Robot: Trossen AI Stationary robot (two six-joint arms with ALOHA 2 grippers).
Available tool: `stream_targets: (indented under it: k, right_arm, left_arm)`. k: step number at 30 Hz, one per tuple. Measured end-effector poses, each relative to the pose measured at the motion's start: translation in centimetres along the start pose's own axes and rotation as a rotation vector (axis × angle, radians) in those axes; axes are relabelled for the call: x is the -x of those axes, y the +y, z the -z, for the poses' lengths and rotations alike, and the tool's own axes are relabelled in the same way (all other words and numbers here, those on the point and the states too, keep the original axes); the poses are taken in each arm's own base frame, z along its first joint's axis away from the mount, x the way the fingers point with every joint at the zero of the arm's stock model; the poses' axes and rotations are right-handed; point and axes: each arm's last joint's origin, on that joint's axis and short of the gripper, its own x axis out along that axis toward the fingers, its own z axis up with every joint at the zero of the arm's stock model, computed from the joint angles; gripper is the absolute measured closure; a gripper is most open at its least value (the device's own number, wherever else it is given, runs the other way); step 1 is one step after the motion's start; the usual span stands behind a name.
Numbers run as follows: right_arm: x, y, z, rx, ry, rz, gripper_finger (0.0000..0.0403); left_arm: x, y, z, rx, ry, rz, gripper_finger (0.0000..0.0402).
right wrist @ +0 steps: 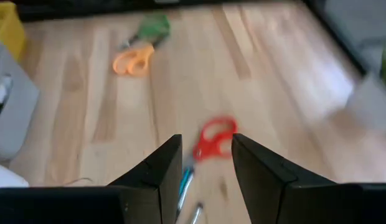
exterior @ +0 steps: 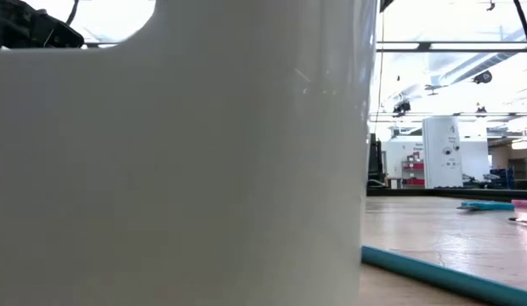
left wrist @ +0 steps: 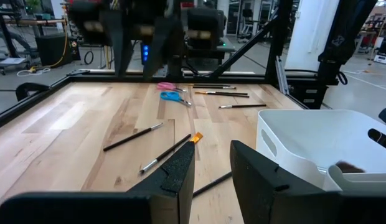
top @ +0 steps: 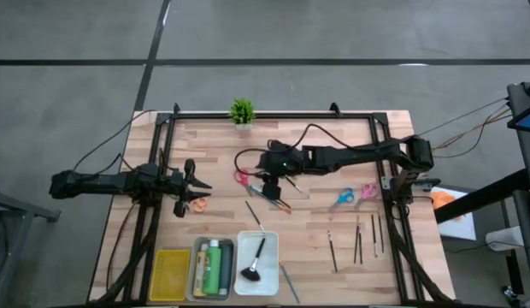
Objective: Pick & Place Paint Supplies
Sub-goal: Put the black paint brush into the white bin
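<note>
My right gripper hangs open above the table's middle, slanting down toward red-handled scissors that lie flat on the wood beyond its fingertips. Thin dark brushes lie just under it. Orange-handled scissors lie by my left gripper, which waits open and level at the table's left. Blue scissors and pink scissors lie to the right, near several brushes. Green and yellow bottles lie in the grey tray.
A yellow tray, the grey tray and a white tray holding a fan brush stand along the near edge; the white tray's wall fills the low view. A blue pencil lies beside it. A potted plant stands at the far edge.
</note>
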Motion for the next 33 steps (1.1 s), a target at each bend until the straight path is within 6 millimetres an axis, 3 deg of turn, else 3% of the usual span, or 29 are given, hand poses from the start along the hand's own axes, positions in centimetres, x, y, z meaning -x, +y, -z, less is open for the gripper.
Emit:
stream_targets:
  k: [7, 15, 27, 33]
  right_arm:
    - [-0.9, -0.8, 4.7, -0.163, 0.167, 0.126, 0.0264]
    - [-1.2, -1.0, 8.3, -0.177, 0.257, 0.16, 0.0264]
    - [-1.4, 0.3, 8.9, -0.187, 0.187, 0.111, 0.0264]
    - [-3.6, 1.0, 9.2, -0.174, 0.21, 0.115, 0.0264]
  left_arm:
    - [0.0, 0.0, 0.0, 0.0, 0.0, 0.0, 0.0297]
    - [0.0, 0.0, 0.0, 0.0, 0.0, 0.0, 0.0297]
    - [0.0, 0.0, 0.0, 0.0, 0.0, 0.0, 0.0297]
    - [0.0, 0.0, 0.0, 0.0, 0.0, 0.0, 0.0297]
